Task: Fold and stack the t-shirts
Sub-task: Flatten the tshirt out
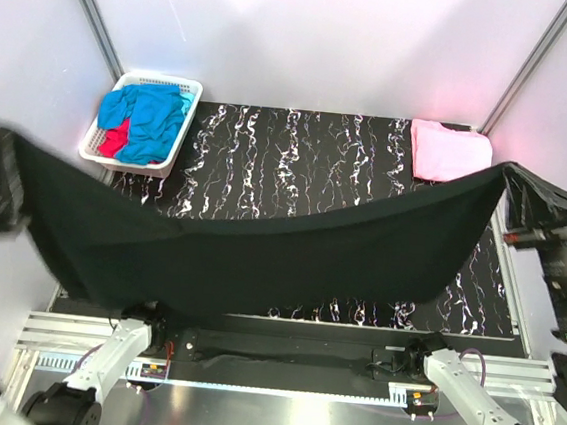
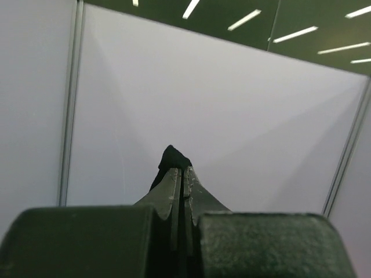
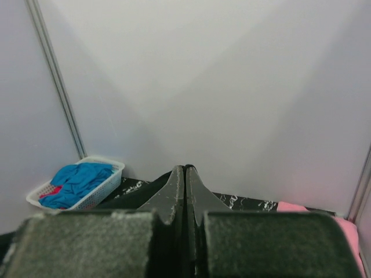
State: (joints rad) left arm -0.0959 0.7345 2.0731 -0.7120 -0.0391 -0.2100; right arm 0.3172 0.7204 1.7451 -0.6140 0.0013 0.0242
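A large black t-shirt [image 1: 260,245] hangs stretched in the air across the table, sagging in the middle. My left gripper [image 2: 182,171] is shut on its left end, and a tuft of black cloth [image 2: 173,156] pokes out past the fingertips. My right gripper [image 3: 185,169] is shut on the right end [image 1: 493,177], with the black cloth [image 3: 136,196] trailing off to the left. A folded pink t-shirt [image 1: 450,151] lies at the table's back right corner. Bright blue [image 1: 152,119] and red [image 1: 116,140] t-shirts lie crumpled in the basket.
A white slotted basket [image 1: 190,88] stands at the back left corner of the black marbled table [image 1: 300,149], also seen in the right wrist view as the basket [image 3: 95,197]. White walls with metal posts enclose the table. The arm bases sit at the near edge.
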